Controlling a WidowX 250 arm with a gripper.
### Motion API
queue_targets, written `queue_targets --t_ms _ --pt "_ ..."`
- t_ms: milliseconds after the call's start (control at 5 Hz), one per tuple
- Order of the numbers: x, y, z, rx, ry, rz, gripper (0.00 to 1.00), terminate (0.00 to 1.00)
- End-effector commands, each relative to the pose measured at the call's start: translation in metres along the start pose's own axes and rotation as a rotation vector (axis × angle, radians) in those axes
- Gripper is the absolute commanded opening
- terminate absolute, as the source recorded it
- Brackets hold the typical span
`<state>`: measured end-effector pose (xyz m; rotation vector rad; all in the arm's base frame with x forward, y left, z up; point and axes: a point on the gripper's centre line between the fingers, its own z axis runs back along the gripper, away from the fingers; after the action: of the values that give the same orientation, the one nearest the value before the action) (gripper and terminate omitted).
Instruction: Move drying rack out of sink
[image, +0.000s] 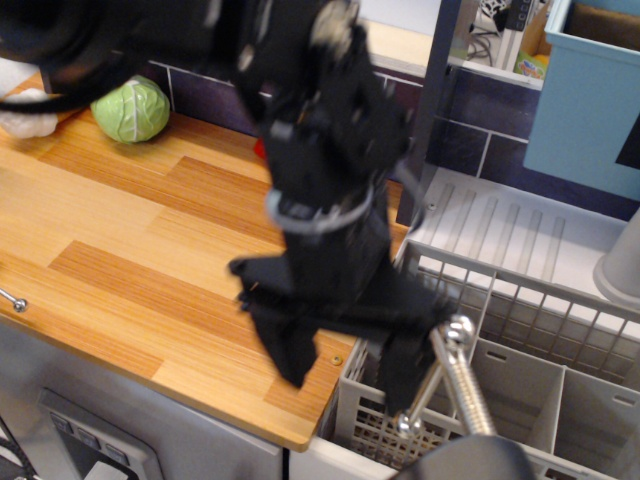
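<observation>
The drying rack (520, 325) is a light-grey lattice basket with inner dividers, sitting in the sink at the lower right. Of the sink, only the white ribbed drainboard (500, 225) behind the rack and the chrome faucet (462, 385) in front show clearly. My black gripper (348, 375) is blurred by motion and open. One finger hangs over the counter edge and the other over the rack's near-left corner, so the jaws stand either side of the rack's left wall. I cannot tell whether they touch it.
The wooden counter (120, 250) lies to the left, with a green cabbage (130, 108) at its back and a small metal piece (10, 298) at its front edge. A light-blue box (590, 90) and a dark post (435, 90) stand behind the sink. A grey cup (622, 262) stands at the right edge.
</observation>
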<state>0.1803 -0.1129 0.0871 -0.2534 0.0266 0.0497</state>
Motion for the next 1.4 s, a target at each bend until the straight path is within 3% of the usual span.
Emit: queue_targets --t_ms 0,400,800,1000,1200 --pt "0.037 -0.036 -0.016 -0.035 -0.083 -0.025 1.0 0.0" --pt "0.05 -0.039 -0.056 0.036 -0.103 -0.023 1.0 0.0" --pt "0.063 -0.038 -0.078 0.053 -0.087 0.031 1.0 0.0" --pt "0.065 -0.033 -0.077 0.05 -0.101 0.055 0.0 0.0" --pt "0.062 -0.03 -0.08 0.062 -0.108 0.059 0.0 0.0"
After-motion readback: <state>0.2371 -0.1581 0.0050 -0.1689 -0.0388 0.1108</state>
